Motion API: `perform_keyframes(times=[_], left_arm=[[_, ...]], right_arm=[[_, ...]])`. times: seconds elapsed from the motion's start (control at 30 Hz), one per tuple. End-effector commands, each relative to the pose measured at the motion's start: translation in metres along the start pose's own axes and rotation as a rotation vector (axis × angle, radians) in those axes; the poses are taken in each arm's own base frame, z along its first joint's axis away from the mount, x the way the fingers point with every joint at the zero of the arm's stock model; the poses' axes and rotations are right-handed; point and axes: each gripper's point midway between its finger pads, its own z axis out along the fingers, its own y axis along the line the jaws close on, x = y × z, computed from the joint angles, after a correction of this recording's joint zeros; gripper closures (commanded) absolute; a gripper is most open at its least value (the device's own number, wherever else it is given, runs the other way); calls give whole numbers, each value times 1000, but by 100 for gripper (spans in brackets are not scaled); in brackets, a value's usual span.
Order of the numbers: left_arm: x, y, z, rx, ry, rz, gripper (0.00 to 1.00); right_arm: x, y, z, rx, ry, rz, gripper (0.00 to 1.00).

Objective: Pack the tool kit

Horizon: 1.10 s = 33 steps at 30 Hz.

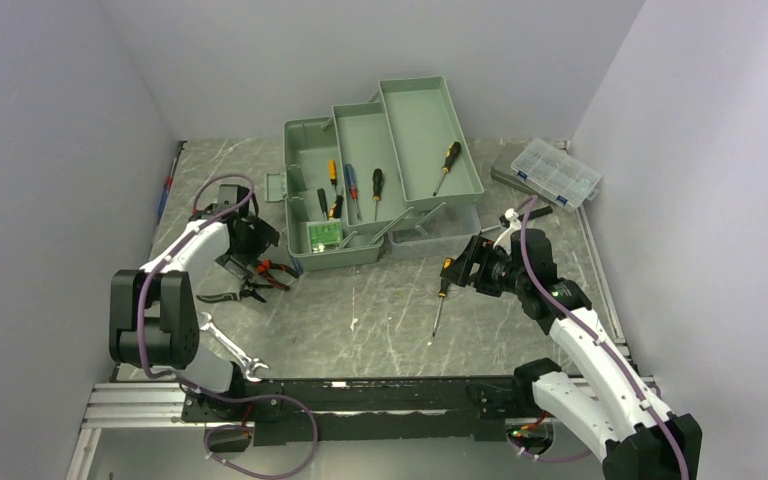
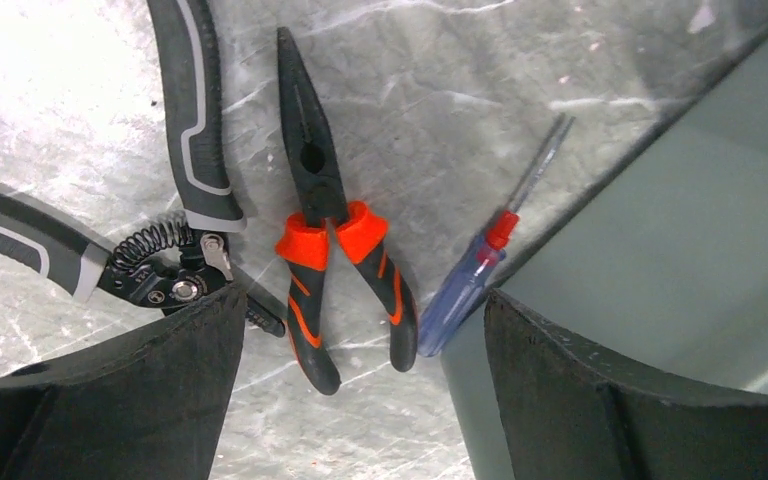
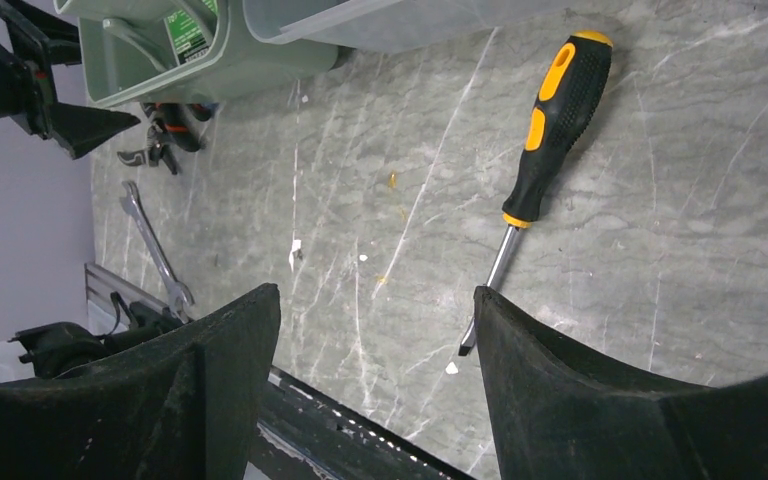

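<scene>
The sage-green toolbox (image 1: 415, 120) stands open at the back with its trays folded out and several screwdrivers (image 1: 376, 186) in them. My left gripper (image 1: 250, 262) is open, low over the table beside the toolbox's left front corner. In the left wrist view the gripper (image 2: 360, 400) hangs over the handles of orange-black needle-nose pliers (image 2: 335, 250), with grey-black cutters (image 2: 160, 240) to the left and a blue screwdriver (image 2: 475, 275) against the toolbox wall (image 2: 680, 250). My right gripper (image 1: 463, 268) is open and empty. A yellow-black screwdriver (image 3: 550, 120) lies by its right finger (image 3: 560, 380).
A steel wrench (image 1: 230, 345) lies near the left arm's base and also shows in the right wrist view (image 3: 155, 255). A clear compartment organizer (image 1: 556, 172) sits at the back right. The translucent lid (image 3: 380, 20) lies against the right side of the toolbox. Walls close both sides.
</scene>
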Motion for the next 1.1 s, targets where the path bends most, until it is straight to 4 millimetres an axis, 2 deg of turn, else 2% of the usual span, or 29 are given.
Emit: perform_keyframes(times=[0.0,0.1,0.27,0.4,0.47,0.53,0.67,0.77,0.97,1.07], left_arm=[[-2,5,8,-61,-20,-85,13],[5,13,18,-112,-1,-111,19],[16,11,35,-133,34,-102,23],[22,16,45,-179,46,-102,34],[26,21,49,-200,55,-115,45],[28,25,50,-219,49,-133,50],[26,29,49,-233,29,-133,68],[20,29,47,-240,20,-88,100],[-6,18,17,-176,-69,-16,100],[-10,10,1,-102,-77,62,100]], right_arm=[[-16,15,-7,-42,-54,-33,28],[-15,14,-7,-39,-54,-33,28],[-15,13,-7,-37,-54,-30,28],[-16,13,-8,-34,-54,-35,28],[-16,13,-8,-31,-57,-35,28],[-16,13,-9,-32,-59,-34,28],[-17,15,-10,-36,-62,-33,28],[-18,16,-12,-40,-66,-32,28],[-17,18,-13,-51,-64,-38,28],[-14,30,-13,-128,-45,-69,31]])
